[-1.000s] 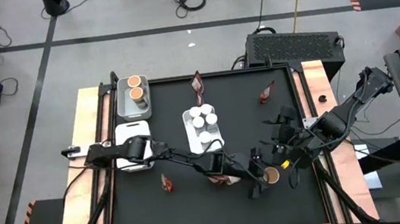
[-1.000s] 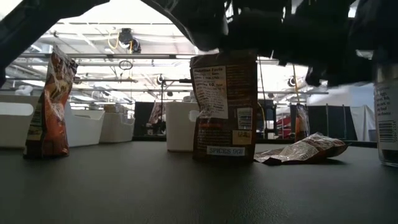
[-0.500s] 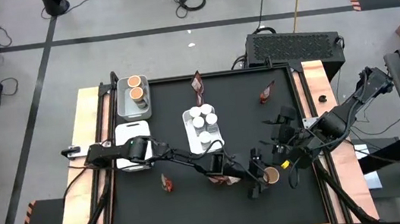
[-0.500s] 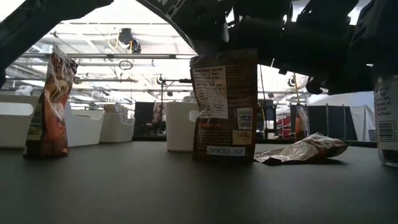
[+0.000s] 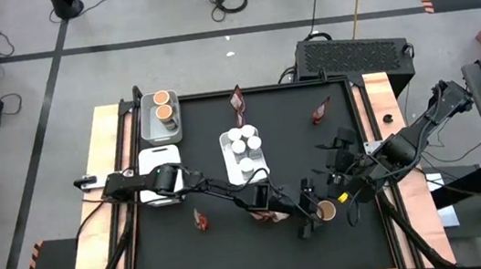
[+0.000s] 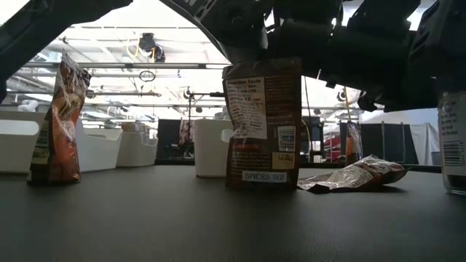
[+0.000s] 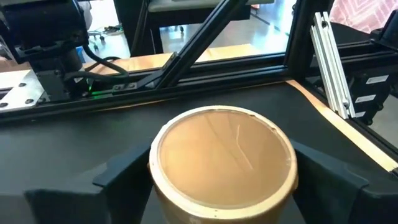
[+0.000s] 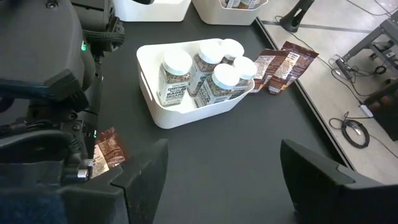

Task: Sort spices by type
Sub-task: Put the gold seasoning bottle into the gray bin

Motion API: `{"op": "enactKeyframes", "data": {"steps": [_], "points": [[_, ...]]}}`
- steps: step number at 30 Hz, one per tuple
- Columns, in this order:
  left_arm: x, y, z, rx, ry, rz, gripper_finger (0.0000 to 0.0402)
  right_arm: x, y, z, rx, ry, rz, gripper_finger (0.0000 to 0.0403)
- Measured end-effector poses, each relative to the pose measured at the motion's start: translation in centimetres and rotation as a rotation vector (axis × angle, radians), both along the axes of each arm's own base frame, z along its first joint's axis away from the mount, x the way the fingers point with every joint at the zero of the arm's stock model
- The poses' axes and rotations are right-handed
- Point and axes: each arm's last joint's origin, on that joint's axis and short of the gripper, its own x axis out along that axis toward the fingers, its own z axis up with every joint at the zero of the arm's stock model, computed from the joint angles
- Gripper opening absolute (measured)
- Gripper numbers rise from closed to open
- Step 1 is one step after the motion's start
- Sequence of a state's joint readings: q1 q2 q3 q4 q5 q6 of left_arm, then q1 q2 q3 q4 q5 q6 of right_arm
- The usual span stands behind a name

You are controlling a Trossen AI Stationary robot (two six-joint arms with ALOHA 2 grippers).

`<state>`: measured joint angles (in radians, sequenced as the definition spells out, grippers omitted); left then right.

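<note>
Near the front right of the table, the left gripper (image 5: 310, 214) straddles a round yellow-orange-topped tub (image 7: 222, 162), its fingers (image 7: 121, 171) either side of the tub's wall and closed on it; compared with a second ago the left arm shows no real displacement, and only the dark mass above the low view has shifted slightly, so the approach appears complete and the grasp is judged the step in hand. The right gripper (image 5: 349, 179) waits just beside it to the right, fingers (image 8: 140, 171) parted and empty. Two matching tubs (image 5: 162, 105) sit in the far-left tray (image 5: 150, 127), the likely destination. White-capped jars (image 8: 208, 71) fill the centre tray (image 8: 149, 68). Reddish-brown packets (image 6: 263, 124) stand loose on the table, one more lying flat (image 6: 357, 175), unsorted
</note>
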<state>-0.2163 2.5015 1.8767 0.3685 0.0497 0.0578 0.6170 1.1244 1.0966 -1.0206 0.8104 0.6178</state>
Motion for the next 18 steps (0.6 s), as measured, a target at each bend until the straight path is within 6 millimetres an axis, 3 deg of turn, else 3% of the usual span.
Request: {"op": "enactKeyframes", "data": {"steps": [5, 13, 18], "points": [[0.0, 0.0, 0.1, -0.003, -0.006, 0.003, 0.0286, 0.0, 0.0, 0.0, 0.003, -0.002, -0.003, 0.0265], [0.0, 0.0, 0.1, -0.002, -0.007, 0.004, 0.0283, 0.0, 0.0, 0.0, 0.008, -0.003, -0.006, 0.0265], [-0.3, 0.0, 2.2, -0.003, -0.022, 0.001, 0.0283, 0.0, 0.0, 0.0, 0.010, -0.001, -0.004, 0.0265]]}}
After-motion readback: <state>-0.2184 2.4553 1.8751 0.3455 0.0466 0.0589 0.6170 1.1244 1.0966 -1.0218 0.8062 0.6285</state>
